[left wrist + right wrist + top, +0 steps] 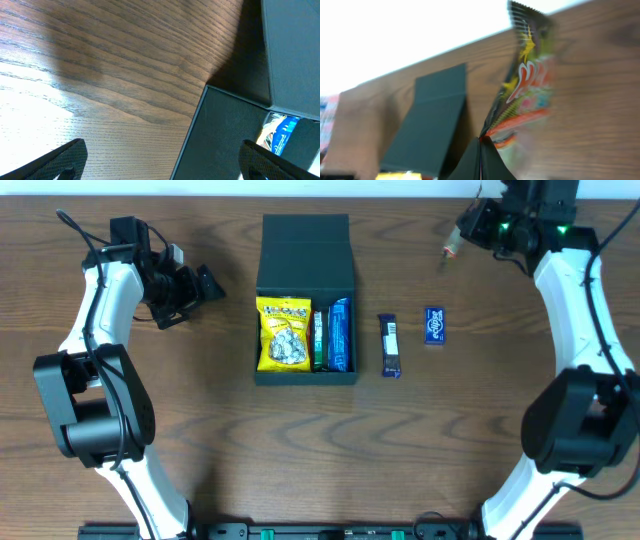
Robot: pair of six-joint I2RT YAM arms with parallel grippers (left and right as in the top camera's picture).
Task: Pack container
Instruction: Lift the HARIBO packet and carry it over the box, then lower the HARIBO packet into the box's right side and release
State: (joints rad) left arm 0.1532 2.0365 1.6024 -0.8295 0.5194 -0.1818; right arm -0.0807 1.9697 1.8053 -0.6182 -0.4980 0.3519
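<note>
Container [306,372] sits about table [200,430] centre, slightly toward 12 o'clock. Its lid [305,245] is open, hinged on the 12 o'clock side. Inside, running 9 to 3 o'clock: yellow snack bag [283,333], thin dark bar [319,340], blue packet [341,335], packed side by side. Outside at the container's 3 o'clock, a dark blue bar [390,346] lies just beside the wall without touching it, and a small blue packet [435,325] lies further out the same way. Left gripper [208,284] is at the container's 9 o'clock, near but apart, jaws spread wide with nothing between them. The left wrist view shows its fingers [67,156] at the bottom corners, with bare wood and the container's corner between them. Right gripper [458,238] is at the container's 2 o'clock, well apart, near the table's 12 o'clock edge. Its jaws are pinched fully together on a dark snack packet [527,80] with yellow, red and green print, gripped at one end, crimped end away from the fingers. The packet is blurred in the right wrist view and its lettering is unreadable.
</note>
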